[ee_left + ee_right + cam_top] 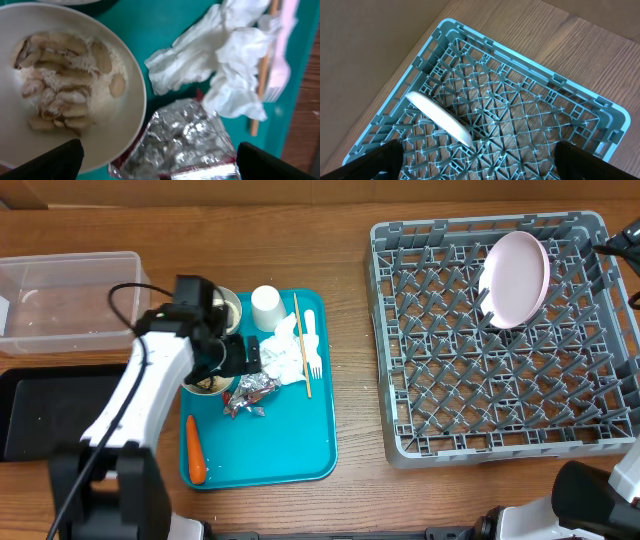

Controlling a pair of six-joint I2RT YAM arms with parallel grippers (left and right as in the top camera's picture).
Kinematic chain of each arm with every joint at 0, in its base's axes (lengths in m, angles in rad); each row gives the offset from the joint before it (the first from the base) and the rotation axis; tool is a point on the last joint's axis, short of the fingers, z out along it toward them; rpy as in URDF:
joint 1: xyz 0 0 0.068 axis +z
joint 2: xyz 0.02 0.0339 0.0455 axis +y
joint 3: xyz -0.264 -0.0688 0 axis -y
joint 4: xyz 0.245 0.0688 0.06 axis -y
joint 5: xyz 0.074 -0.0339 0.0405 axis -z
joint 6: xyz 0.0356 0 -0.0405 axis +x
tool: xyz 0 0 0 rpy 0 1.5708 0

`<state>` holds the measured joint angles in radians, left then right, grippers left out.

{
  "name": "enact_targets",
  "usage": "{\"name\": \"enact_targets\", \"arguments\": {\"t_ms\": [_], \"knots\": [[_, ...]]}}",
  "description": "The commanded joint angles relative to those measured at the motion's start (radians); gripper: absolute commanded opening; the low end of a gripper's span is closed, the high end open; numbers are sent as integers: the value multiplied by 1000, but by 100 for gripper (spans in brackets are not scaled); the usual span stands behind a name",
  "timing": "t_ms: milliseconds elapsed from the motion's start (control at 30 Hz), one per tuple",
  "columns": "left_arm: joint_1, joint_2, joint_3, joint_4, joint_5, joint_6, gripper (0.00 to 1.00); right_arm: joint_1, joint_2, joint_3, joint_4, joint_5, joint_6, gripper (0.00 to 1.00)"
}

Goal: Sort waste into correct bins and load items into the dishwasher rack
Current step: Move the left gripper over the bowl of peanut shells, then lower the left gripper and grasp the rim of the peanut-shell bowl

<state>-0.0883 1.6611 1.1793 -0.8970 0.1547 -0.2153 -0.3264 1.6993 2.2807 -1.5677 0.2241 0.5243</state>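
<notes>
My left gripper (165, 172) hangs open over the teal tray, its jaws straddling the crumpled silver-and-red foil wrapper (180, 142) without touching it. Left of the wrapper is a white bowl (125, 115) holding pale nuts and white crumbs (65, 85). The white napkin (215, 70), wooden stick (261, 85) and white fork (281, 60) lie beyond. Overhead, the cup (265, 305), a second bowl (228, 306) and the carrot (195, 450) are on the same tray. The pink-white plate (517, 278) stands in the grey rack (500, 410). My right gripper (480, 170) is open above the rack, empty.
The clear tub (70, 300) sits at the far left with the black tray (40, 415) in front of it. The teal tray (280, 450) lies between them and the rack. Bare wooden table shows between tray and rack.
</notes>
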Motion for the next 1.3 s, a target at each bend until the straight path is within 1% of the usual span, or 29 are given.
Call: {"name": "enact_targets", "arguments": {"t_ms": [0, 233, 367, 500, 733, 767, 833, 933, 1000, 1033, 1067, 1267], "knots": [[-24, 50, 19, 31, -135, -28, 100, 0, 3, -2, 2, 2, 7, 100], [-24, 80, 19, 99, -139, -35, 100, 0, 3, -2, 2, 2, 7, 100], [-24, 80, 18, 101, -121, -35, 100, 0, 3, -2, 2, 2, 8, 100], [-24, 80, 18, 93, -75, -9, 100, 0, 3, -2, 2, 2, 8, 100], [-40, 85, 18, 93, -89, 14, 100, 0, 3, -2, 2, 2, 8, 100], [-44, 85, 18, 93, -97, 14, 99, 0, 3, -2, 2, 2, 8, 100], [-55, 85, 18, 93, -116, 14, 93, 0, 3, -2, 2, 2, 8, 100], [-74, 85, 18, 97, -142, 14, 87, 0, 3, -2, 2, 2, 8, 100], [-88, 85, 18, 101, -165, 13, 75, 0, 3, -2, 2, 2, 8, 100], [-93, 85, 18, 102, -182, 13, 71, 0, 3, -2, 2, 2, 8, 100], [-98, 85, 18, 103, -203, 13, 69, 0, 3, -2, 2, 2, 8, 100], [-102, 86, 13, 101, -256, 13, 70, 0, 3, -2, 2, 2, 8, 100]]}}
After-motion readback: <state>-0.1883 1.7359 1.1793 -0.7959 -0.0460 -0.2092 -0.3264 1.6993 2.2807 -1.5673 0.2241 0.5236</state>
